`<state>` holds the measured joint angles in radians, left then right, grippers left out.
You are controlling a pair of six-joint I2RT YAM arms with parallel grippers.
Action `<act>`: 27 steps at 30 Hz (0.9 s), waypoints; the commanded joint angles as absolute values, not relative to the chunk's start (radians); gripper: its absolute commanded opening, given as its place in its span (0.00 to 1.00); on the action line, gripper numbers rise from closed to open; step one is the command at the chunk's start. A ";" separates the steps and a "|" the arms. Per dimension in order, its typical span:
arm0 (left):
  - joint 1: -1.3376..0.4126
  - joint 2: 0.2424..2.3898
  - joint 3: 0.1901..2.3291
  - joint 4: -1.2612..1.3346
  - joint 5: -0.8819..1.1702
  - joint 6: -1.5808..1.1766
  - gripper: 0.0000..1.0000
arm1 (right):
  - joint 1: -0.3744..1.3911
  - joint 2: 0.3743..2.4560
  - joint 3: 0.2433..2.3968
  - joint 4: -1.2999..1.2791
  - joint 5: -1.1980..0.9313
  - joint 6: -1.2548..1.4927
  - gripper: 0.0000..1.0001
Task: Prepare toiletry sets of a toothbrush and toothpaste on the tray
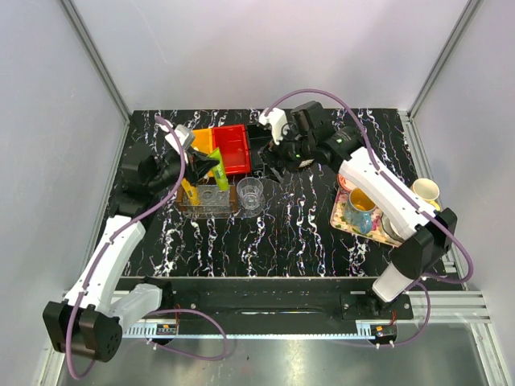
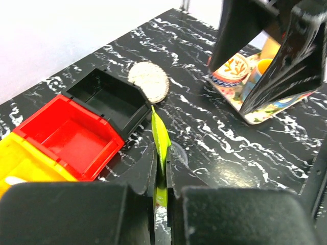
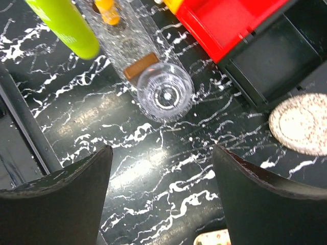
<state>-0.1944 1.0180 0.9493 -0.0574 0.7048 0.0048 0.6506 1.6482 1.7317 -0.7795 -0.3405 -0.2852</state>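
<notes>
We see the left gripper (image 2: 161, 171) clamped on green toothpaste (image 2: 160, 135) beside the glass (image 1: 250, 193), likely to lower it next into the tray (image 1: 206, 203) there, while the right gripper (image 3: 162, 153) hangs open above the glass.

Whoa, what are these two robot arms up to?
The left gripper is shut on the light green toothpaste tube, holding it up close to the clear tray, where an orange-yellow item sits. The right gripper hangs open and empty above the table near a clear cup.
</notes>
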 commanded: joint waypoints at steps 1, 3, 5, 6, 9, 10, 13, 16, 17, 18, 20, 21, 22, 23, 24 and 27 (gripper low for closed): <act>-0.166 0.948 0.881 0.083 0.641 0.092 0.00 | 0.601 1.553 1.677 -0.730 -0.333 -0.311 0.84; -0.161 0.925 0.845 0.083 0.624 0.123 0.00 | 0.583 1.537 1.637 -0.720 -0.331 -0.327 0.84; -0.160 0.908 0.809 0.098 0.605 0.149 0.00 | 0.568 1.511 1.602 -0.719 -0.337 -0.339 0.84; -0.158 0.901 0.795 0.106 0.594 0.156 0.00 | 0.554 1.503 1.592 -0.718 -0.337 -0.350 0.84; -0.150 0.874 0.738 0.143 0.566 0.183 0.00 | 0.520 1.471 1.560 -0.719 -0.348 -0.362 0.84; -0.149 0.861 0.711 0.170 0.561 0.184 0.00 | 0.512 1.465 1.551 -0.718 -0.351 -0.365 0.84; -0.149 0.833 0.655 0.236 0.545 0.175 0.00 | 0.489 1.447 1.514 -0.719 -0.362 -0.385 0.84; -0.144 0.819 0.597 0.300 0.523 0.179 0.00 | 0.473 1.442 1.491 -0.718 -0.370 -0.390 0.84; -0.143 0.816 0.585 0.313 0.520 0.179 0.00 | 0.468 1.442 1.486 -0.719 -0.376 -0.387 0.84; -0.135 0.813 0.571 0.327 0.522 0.181 0.00 | 0.463 1.445 1.485 -0.719 -0.383 -0.382 0.84; -0.126 0.810 0.534 0.363 0.537 0.181 0.00 | 0.453 1.448 1.486 -0.719 -0.393 -0.376 0.84; -0.121 0.808 0.525 0.377 0.538 0.179 0.00 | 0.451 1.450 1.486 -0.721 -0.394 -0.374 0.84; -0.120 0.811 0.509 0.399 0.540 0.175 0.00 | 0.448 1.451 1.488 -0.721 -0.394 -0.376 0.84; -0.118 0.816 0.508 0.406 0.543 0.172 0.00 | 0.448 1.453 1.488 -0.718 -0.394 -0.374 0.84; -0.112 0.825 0.508 0.407 0.548 0.172 0.00 | 0.446 1.454 1.488 -0.715 -0.394 -0.371 0.84; -0.097 0.850 0.522 0.403 0.572 0.152 0.00 | 0.448 1.459 1.479 -0.700 -0.402 -0.364 0.84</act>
